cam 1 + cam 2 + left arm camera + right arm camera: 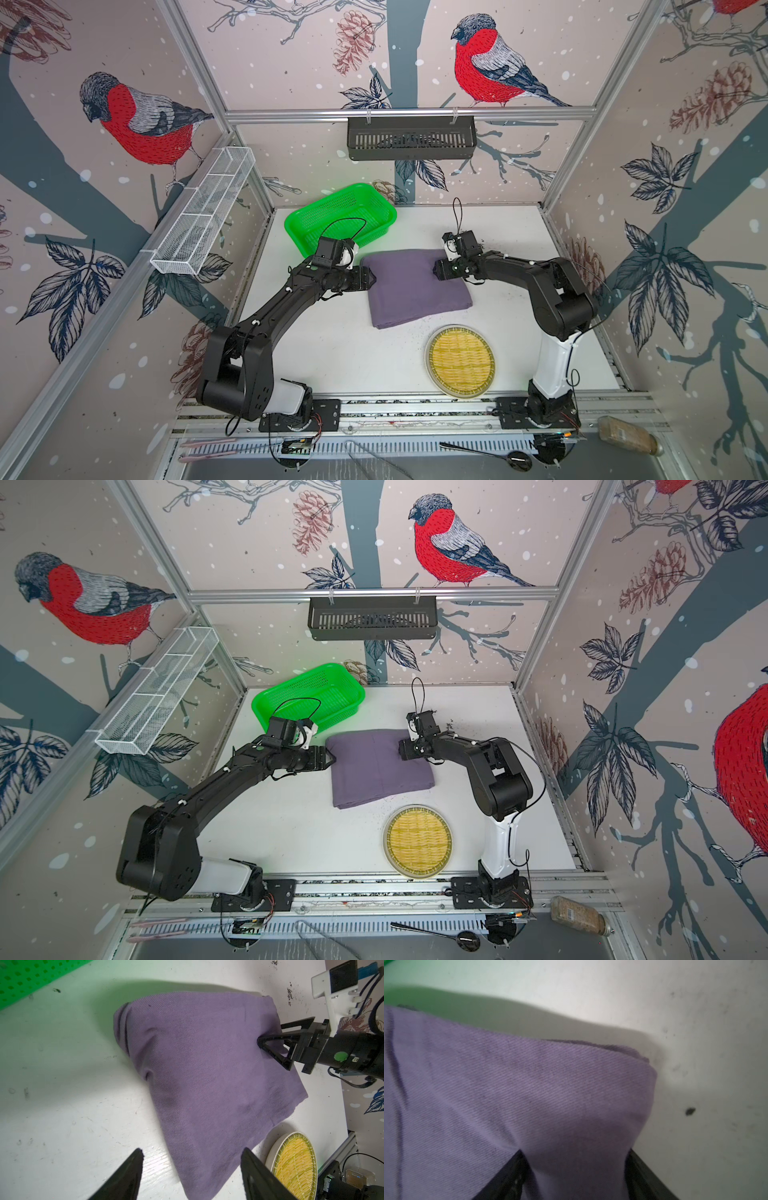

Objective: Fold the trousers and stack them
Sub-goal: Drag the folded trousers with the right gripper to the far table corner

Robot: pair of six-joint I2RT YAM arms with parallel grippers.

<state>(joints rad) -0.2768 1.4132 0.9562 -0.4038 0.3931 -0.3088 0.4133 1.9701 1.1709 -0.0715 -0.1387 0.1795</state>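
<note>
**One pair of trousers, folded, on the worktop**

One pair of purple-grey trousers [415, 286] [378, 766], which we enter as folded into a thick, roughly square packet. It lies on the white worktop [332, 353] near the green basket [289, 227] [255, 706], on the side of the basket that faces the arm bases.

Two arms meet the packet.

We enter the left gripper [371, 277] [193, 1149] at the packet edge nearest the basket. Its fingers stand wide apart. In the left wrist view a corner of the cloth [207, 1074] lies loose between them, and nothing is pinched.

We enter the right gripper [436, 266] [270, 1033] [575, 1150] at the packet edge farthest from the basket. Its fingers also stand apart, and they straddle a bulging fold of the cloth [529, 1095]. In the right wrist view that fold fills the gap between them. We cannot tell whether they press it tight.

One round woven plate [459, 361] [295, 1167], yellow with a pale rim. It sits on the worktop beyond the trousers as seen from the basket, just beside a corner of the packet.
</note>
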